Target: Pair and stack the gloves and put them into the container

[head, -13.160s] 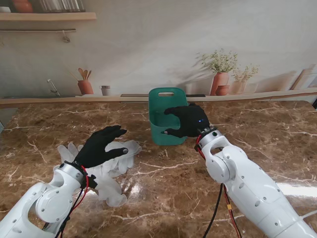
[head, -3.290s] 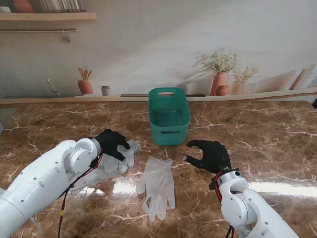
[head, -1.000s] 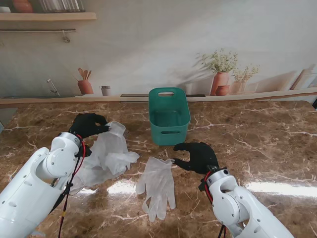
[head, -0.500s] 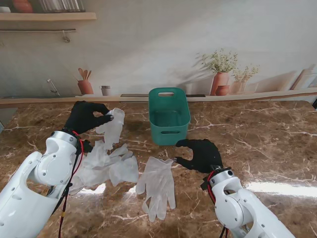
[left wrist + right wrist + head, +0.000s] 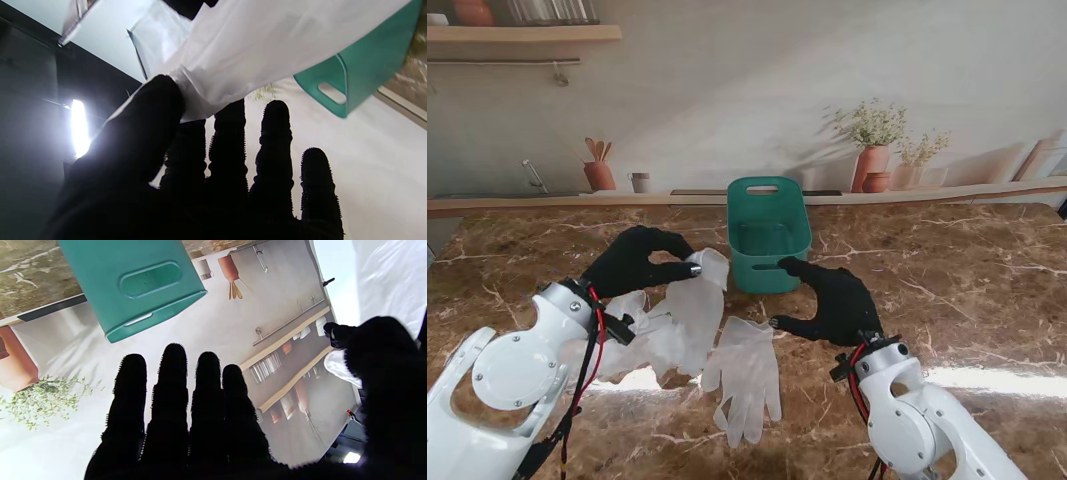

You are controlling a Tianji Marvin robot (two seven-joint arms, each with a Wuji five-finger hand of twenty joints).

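My left hand (image 5: 639, 262) is shut on a white glove (image 5: 690, 310), pinching its cuff between thumb and fingers; the glove hangs down over other white gloves (image 5: 622, 340) heaped on the table. The left wrist view shows the thumb (image 5: 146, 123) pressed on the white glove (image 5: 253, 50). A second white glove (image 5: 747, 372) lies flat near the middle of the table. My right hand (image 5: 832, 300) hovers open to the right of it, fingers spread, just nearer to me than the green container (image 5: 768, 243). The container (image 5: 133, 283) appears in the right wrist view.
A ledge (image 5: 947, 192) with potted plants (image 5: 873, 150) runs along the far edge of the marble table (image 5: 987, 290). A wall shelf (image 5: 517, 33) hangs at the far left.
My left hand has carried the pinched glove to the right, toward the flat glove and the container. My right hand has moved back from the container toward me, fingers spreading.
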